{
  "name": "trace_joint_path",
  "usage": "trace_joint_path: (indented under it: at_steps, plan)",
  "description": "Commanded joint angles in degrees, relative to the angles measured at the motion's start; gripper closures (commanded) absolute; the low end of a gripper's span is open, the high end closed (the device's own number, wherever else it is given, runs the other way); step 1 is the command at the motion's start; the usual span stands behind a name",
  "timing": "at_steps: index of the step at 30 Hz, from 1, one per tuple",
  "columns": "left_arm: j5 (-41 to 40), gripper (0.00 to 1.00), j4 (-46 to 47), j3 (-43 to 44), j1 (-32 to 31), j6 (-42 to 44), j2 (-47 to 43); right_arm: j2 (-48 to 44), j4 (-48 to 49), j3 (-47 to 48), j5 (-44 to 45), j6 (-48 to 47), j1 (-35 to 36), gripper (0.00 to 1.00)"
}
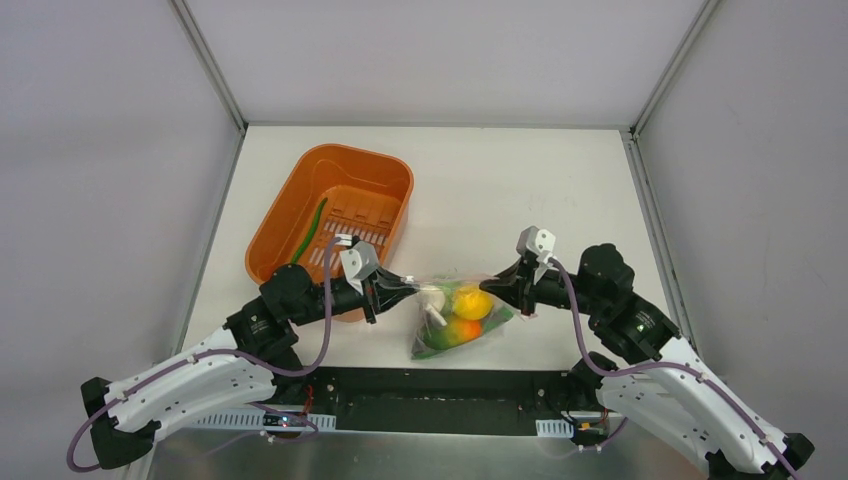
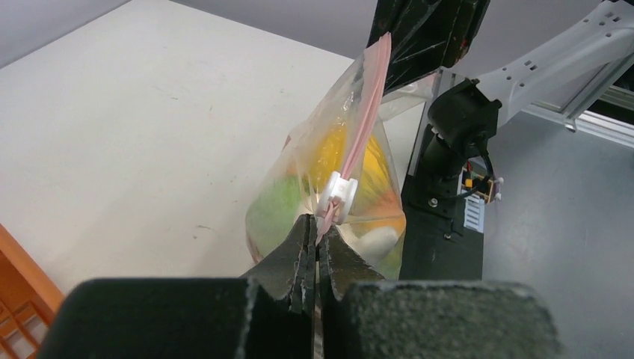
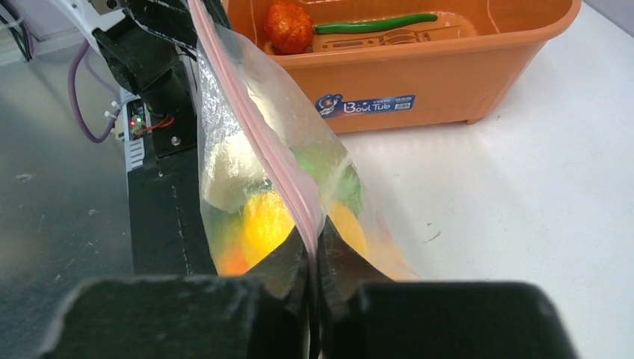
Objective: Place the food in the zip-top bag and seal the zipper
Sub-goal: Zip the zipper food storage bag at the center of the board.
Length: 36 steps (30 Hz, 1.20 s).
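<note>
The clear zip-top bag (image 1: 458, 312) hangs stretched between both grippers near the table's front edge, with yellow, orange, green and whitish toy foods inside. My left gripper (image 1: 388, 283) is shut on the left end of its pink zipper (image 2: 361, 134), just behind the white slider (image 2: 338, 193). My right gripper (image 1: 506, 283) is shut on the zipper's right end (image 3: 258, 127). The bag also shows in the right wrist view (image 3: 254, 194). A long green pod (image 1: 311, 231) and a red-orange fruit (image 3: 288, 26) lie in the orange basket (image 1: 300, 185).
The orange basket stands at the left middle of the table, just behind my left arm; its side reads "Bowl Tub" (image 3: 364, 104). Grey walls close in the white table (image 1: 560, 190) on three sides. A black base strip (image 1: 430, 385) runs along the near edge.
</note>
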Motion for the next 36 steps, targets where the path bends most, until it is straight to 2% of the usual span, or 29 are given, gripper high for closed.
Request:
trace_joint_path:
  at_steps: [1, 2, 3, 10, 15, 18, 21, 25, 32, 36]
  plan:
    - [-2.0, 1.0, 0.2, 2.0, 0.4, 1.9, -1.6, -2.0, 4.6, 0.3, 2.8, 1.6, -0.2, 0.86]
    - [-1.5, 1.0, 0.2, 2.5, 0.3, 1.9, -1.2, -1.7, 4.2, 0.8, 1.6, 2.2, -0.2, 0.68]
    - [-0.8, 1.0, -0.1, 3.2, 0.3, 1.9, -0.5, -1.4, 3.6, 1.7, 0.4, 2.7, -0.2, 0.57]
    - [3.2, 1.0, -1.5, 7.7, 0.3, 3.3, 3.7, 4.8, 2.9, 10.1, -6.1, 3.9, -0.2, 0.34]
    - [5.4, 1.0, -3.1, 9.9, 0.2, 4.4, 5.3, 14.3, 1.6, 19.5, -13.1, 1.9, -0.2, 0.32]
    - [6.7, 1.0, -3.4, 10.9, 0.2, 4.5, 6.2, 22.1, -0.3, 24.6, -16.9, 1.1, 0.0, 0.4]
    - [7.8, 1.0, -3.5, 11.8, 0.2, 4.5, 7.1, 25.9, 2.8, 25.6, -20.9, 1.4, 0.7, 0.42]
    - [8.3, 1.0, -3.6, 13.0, 0.2, 4.6, 8.3, 28.5, 5.2, 26.1, -26.1, 0.3, 2.2, 0.43]
    - [9.1, 1.0, -4.7, 14.4, 0.2, 5.0, 9.5, 30.0, 5.0, 27.2, -28.8, -2.3, 4.2, 0.43]
    - [9.5, 1.0, -4.5, 14.7, 0.3, 4.9, 10.1, 30.8, 5.3, 27.4, -30.1, -2.3, 4.7, 0.45]
